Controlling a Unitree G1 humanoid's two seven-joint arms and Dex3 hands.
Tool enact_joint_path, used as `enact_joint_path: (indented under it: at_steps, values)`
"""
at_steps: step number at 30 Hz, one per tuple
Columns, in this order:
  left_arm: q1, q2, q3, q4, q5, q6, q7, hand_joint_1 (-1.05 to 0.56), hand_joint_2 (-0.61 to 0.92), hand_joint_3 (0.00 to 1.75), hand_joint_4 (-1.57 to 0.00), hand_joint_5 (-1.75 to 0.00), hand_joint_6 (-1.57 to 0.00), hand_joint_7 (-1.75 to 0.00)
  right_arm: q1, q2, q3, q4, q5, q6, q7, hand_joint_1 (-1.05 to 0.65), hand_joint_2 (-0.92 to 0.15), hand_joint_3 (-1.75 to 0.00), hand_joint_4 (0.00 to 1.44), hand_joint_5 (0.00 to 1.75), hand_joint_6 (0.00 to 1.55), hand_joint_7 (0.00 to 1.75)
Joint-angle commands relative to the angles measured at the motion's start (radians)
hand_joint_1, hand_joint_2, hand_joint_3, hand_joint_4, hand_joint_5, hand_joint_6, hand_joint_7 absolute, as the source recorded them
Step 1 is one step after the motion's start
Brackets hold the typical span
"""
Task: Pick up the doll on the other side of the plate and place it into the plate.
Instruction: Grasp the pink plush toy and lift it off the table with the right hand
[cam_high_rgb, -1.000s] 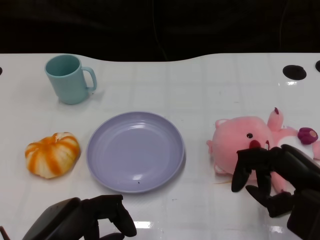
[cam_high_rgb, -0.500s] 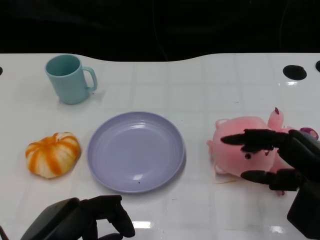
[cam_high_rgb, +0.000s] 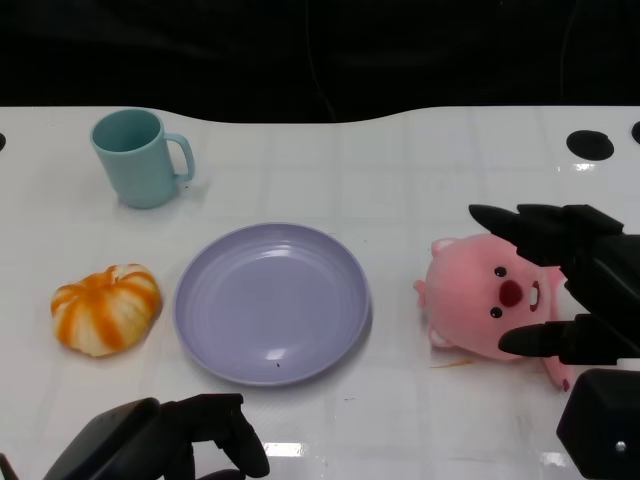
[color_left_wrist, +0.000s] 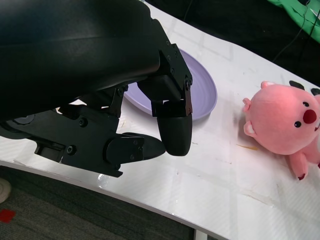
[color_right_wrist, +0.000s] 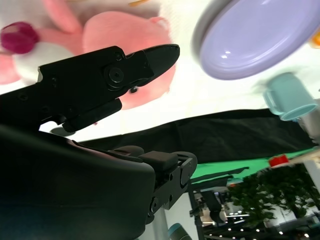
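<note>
A: What does the doll (cam_high_rgb: 488, 300) look like?

B: A round, pink plush animal with small ears, dark eyes, a red nose and an open mouth. It lies on the white table (cam_high_rgb: 400, 170), face up toward the head camera. A stubby pink limb shows in the left wrist view.

A: Where is it relative to the plate (cam_high_rgb: 271, 302)?

B: At the plate's three o'clock, just beside the rim but apart from it. The plate is lavender and has nothing in it.

A: And the right hand (cam_high_rgb: 570, 290)?

B: Its fingers (cam_high_rgb: 520, 222) are spread wide. The upper ones reach over the doll's head at about one o'clock from the face, and another finger points in low at about five o'clock. The doll sits between them; I cannot tell whether any fingertip touches the plush.

A: The left hand (cam_high_rgb: 165, 440)?

B: At the plate's seven o'clock, near the table edge, fingers curled in with nothing in them.

A: Anything else?

B: A teal mug (cam_high_rgb: 138, 157) at the plate's eleven o'clock and an orange-and-white pumpkin (cam_high_rgb: 105, 308) at its nine o'clock.
</note>
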Motion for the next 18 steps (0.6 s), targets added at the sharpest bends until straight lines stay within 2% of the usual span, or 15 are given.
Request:
enact_joint_path:
  at_steps: [1,5,11,18]
  values:
    - [-0.008,0.003,-0.007,0.001,0.008,0.001,-0.001,-0.29,0.92,0.45,-0.63,-1.65,-0.67,-1.07,-0.014,-0.033,-0.001,-0.047,-0.032,0.074,0.056,-0.68,-0.85,0.00,0.00,0.11,0.10,0.00]
    - [-0.010,0.002,-0.014,-0.011,0.016,0.016,-0.002,-0.29,0.92,0.44,-0.63,-1.66,-0.67,-1.07,-0.038,-0.049,0.019,-0.056,-0.065,0.122,0.104,-0.69,-0.85,0.00,0.00,0.06,0.09,0.00]
    - [-0.003,0.002,-0.020,-0.033,0.024,0.033,-0.004,-0.28,0.92,0.43,-0.63,-1.66,-0.67,-1.07,-0.094,-0.075,0.055,-0.019,-0.116,0.153,0.147,-0.73,-0.85,0.00,0.01,0.07,0.11,0.01]
    - [0.007,0.003,-0.019,-0.051,0.034,0.040,-0.007,-0.29,0.92,0.42,-0.63,-1.65,-0.67,-1.06,-0.164,-0.084,0.111,0.101,-0.166,0.155,0.147,-0.78,-0.85,0.00,0.01,0.10,0.11,0.01]
